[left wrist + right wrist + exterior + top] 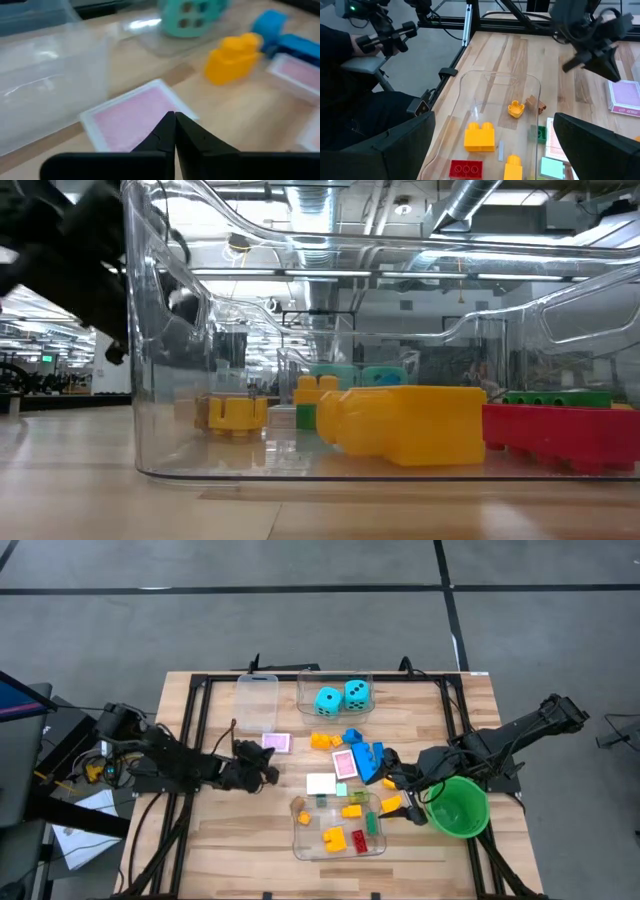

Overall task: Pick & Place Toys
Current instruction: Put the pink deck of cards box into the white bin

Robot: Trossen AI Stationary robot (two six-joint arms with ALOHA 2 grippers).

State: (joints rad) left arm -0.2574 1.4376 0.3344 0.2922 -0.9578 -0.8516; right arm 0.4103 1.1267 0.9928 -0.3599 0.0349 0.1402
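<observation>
A pink-backed card (276, 743) lies flat on the table beside an empty clear tub (257, 700). My left gripper (268, 758) is shut, its fingertips (174, 120) at the card's near edge (150, 120). Loose on the table lie orange bricks (325, 741), blue bricks (368, 760) and another pink card (345, 764). Two cyan dice (340, 695) sit in the far tub. The near tub (338, 825) holds yellow, red, green and orange bricks. My right gripper (405, 802) hangs open over that tub's right end, touching nothing. My left gripper comes at the pink card slanting down from the table's left side, its shut fingertips over the card's near edge (159, 111). I cannot tell whether they touch it. The card lies flat on the table.
A green round bowl (458, 805) stands right beside my right gripper. A white card (320, 783) and a mint one (340, 789) lie between the loose toys and the near tub. Black frame rails (190, 730) run along the table's left and right sides.
</observation>
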